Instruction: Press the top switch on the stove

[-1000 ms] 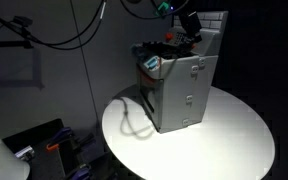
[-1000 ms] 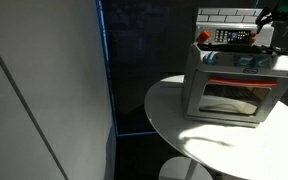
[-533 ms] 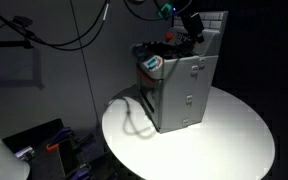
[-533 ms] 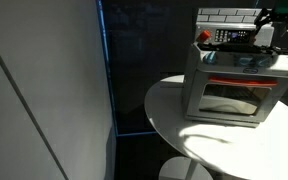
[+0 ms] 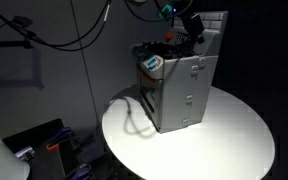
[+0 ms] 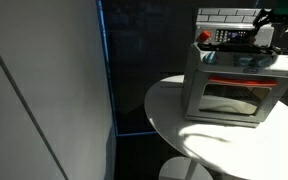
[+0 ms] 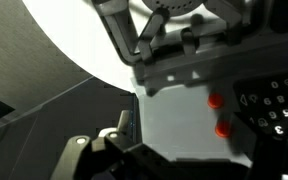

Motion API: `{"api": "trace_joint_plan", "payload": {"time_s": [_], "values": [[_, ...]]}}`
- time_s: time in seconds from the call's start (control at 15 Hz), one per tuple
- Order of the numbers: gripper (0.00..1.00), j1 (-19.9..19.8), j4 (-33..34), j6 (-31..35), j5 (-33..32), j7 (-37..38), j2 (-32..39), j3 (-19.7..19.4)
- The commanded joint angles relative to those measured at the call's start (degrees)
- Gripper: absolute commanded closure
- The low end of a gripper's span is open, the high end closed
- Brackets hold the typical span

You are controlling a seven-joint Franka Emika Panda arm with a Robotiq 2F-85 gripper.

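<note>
gripper (image 5: 191,23): in an exterior view it stands a shade lower and closer to the tiled back panel (image 5: 214,25) of the stove (image 5: 181,90) than one second ago; the shift is very slight.
teal part (image 5: 165,8) on the arm: shifts the same way by the same small amount.
last half second: no further move of the gripper can be made out in both exterior views.

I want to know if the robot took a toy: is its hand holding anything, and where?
Probably nothing. The gripper is above the stove and no toy shows in it, but the pictures are too dark to be sure.
</note>
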Motion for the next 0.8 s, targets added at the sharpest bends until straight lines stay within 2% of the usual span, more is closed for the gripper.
{"api": "trace_joint_plan", "payload": {"time_s": [0.0, 0.73], "values": [[0.0, 0.9, 2.4, -0.6, 0.8, 0.8, 1.3, -1.0], [0.0, 0.9, 3.5, -0.6, 0.4, 1.1, 2.5, -1.5]]}}
